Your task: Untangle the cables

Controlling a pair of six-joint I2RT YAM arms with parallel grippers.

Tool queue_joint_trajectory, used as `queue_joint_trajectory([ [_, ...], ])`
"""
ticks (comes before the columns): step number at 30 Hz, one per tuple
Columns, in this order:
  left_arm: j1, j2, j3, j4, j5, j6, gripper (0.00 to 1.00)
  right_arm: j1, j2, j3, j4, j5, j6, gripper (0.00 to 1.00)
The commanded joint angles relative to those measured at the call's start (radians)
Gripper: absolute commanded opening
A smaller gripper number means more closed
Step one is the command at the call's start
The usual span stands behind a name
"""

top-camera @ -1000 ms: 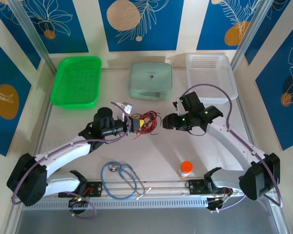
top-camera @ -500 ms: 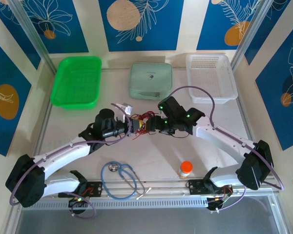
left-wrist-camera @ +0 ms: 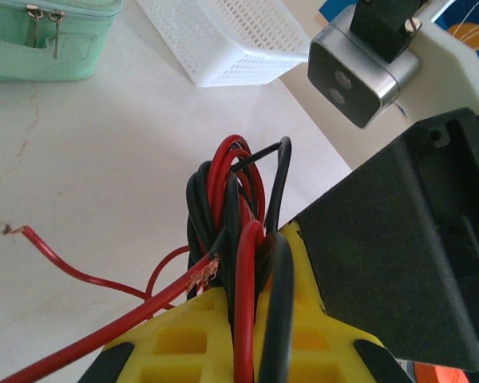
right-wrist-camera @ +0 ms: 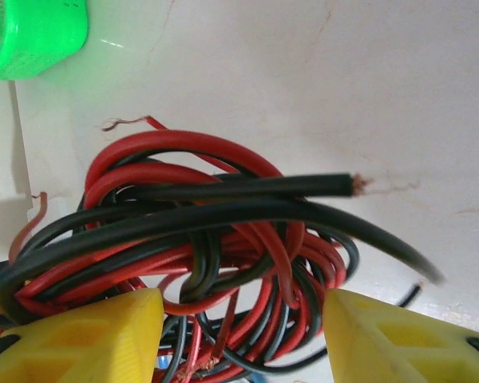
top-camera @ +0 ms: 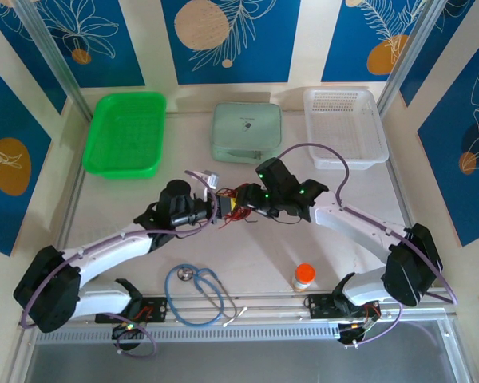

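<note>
Tangle of glossy red and black cables (top-camera: 238, 201) mid-table, thin round wires in loose loops, frayed copper ends, left gripper (top-camera: 222, 212) clamped tight on the bundle, right gripper (top-camera: 247, 199) jaws apart astride the loops, pale veined tabletop (top-camera: 263, 251).

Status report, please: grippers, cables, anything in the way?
Left gripper shut on the cables. Right gripper open, fingers astride the tangle. Stethoscope and bottle lie well apart from it.

White-and-black left arm (top-camera: 116, 243) and right arm (top-camera: 359, 226) bend inward, wrists almost nose to nose. Left yellow-fingered gripper (top-camera: 216, 212) pinched tight on the red and black cables (left-wrist-camera: 233, 199). Right yellow-fingered gripper (right-wrist-camera: 243, 323) parted, one finger either side of that bundle.
</note>
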Motion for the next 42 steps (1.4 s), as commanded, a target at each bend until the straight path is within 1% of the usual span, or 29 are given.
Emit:
queue_joint_trajectory([
  [1,-0.022,0.000,-0.012,0.208,0.165,-0.060,0.00,0.001,0.023,-0.008,0.081,0.023,0.033,0.56],
  [4,-0.021,0.008,-0.034,0.309,0.236,-0.119,0.00,-0.001,0.023,-0.058,0.164,0.006,0.041,0.56],
  [5,-0.021,0.011,-0.040,0.342,0.257,-0.141,0.00,-0.006,0.026,-0.070,0.183,-0.003,0.043,0.53],
  [7,-0.022,0.008,-0.047,0.394,0.291,-0.175,0.00,-0.013,0.035,-0.075,0.188,-0.011,0.035,0.46],
  [8,-0.021,0.006,-0.048,0.411,0.307,-0.188,0.00,-0.015,0.040,-0.074,0.184,-0.009,0.029,0.39],
  [11,-0.021,-0.003,-0.045,0.440,0.349,-0.217,0.00,-0.018,0.039,-0.072,0.166,0.009,0.009,0.27],
  [15,-0.020,-0.023,-0.038,0.471,0.389,-0.249,0.00,-0.019,0.024,-0.073,0.122,0.058,-0.021,0.20],
  [16,-0.020,-0.030,-0.034,0.476,0.398,-0.256,0.00,-0.021,0.019,-0.080,0.118,0.069,-0.028,0.16],
  [17,-0.020,-0.036,-0.032,0.477,0.405,-0.261,0.00,-0.025,0.010,-0.089,0.115,0.075,-0.032,0.10],
  [18,-0.020,-0.041,-0.028,0.474,0.410,-0.265,0.00,-0.029,0.001,-0.095,0.111,0.079,-0.031,0.01],
  [21,-0.019,-0.059,-0.024,0.453,0.417,-0.256,0.00,-0.040,-0.037,-0.106,0.081,0.094,-0.052,0.00],
  [24,-0.018,-0.081,-0.017,0.382,0.409,-0.217,0.07,-0.048,-0.102,-0.092,-0.007,0.141,-0.120,0.00],
  [28,-0.015,-0.112,0.003,0.225,0.364,-0.133,0.24,-0.080,-0.165,-0.050,-0.174,0.159,-0.232,0.00],
  [30,-0.015,-0.126,0.016,0.144,0.327,-0.089,0.26,-0.104,-0.184,-0.034,-0.244,0.138,-0.289,0.00],
  [32,-0.013,-0.135,0.030,0.048,0.265,-0.043,0.26,-0.133,-0.188,-0.019,-0.313,0.094,-0.346,0.00],
  [35,-0.011,-0.136,0.033,-0.047,0.157,-0.003,0.18,-0.160,-0.184,-0.005,-0.379,0.032,-0.434,0.00],
  [37,-0.011,-0.130,0.024,-0.079,0.084,0.005,0.14,-0.178,-0.178,-0.004,-0.398,-0.040,-0.494,0.00],
  [39,-0.010,-0.117,0.015,-0.093,0.030,0.009,0.13,-0.193,-0.169,-0.010,-0.394,-0.104,-0.524,0.00],
  [42,-0.011,-0.077,0.004,-0.096,-0.019,0.011,0.10,-0.201,-0.147,-0.014,-0.368,-0.162,-0.534,0.00],
])
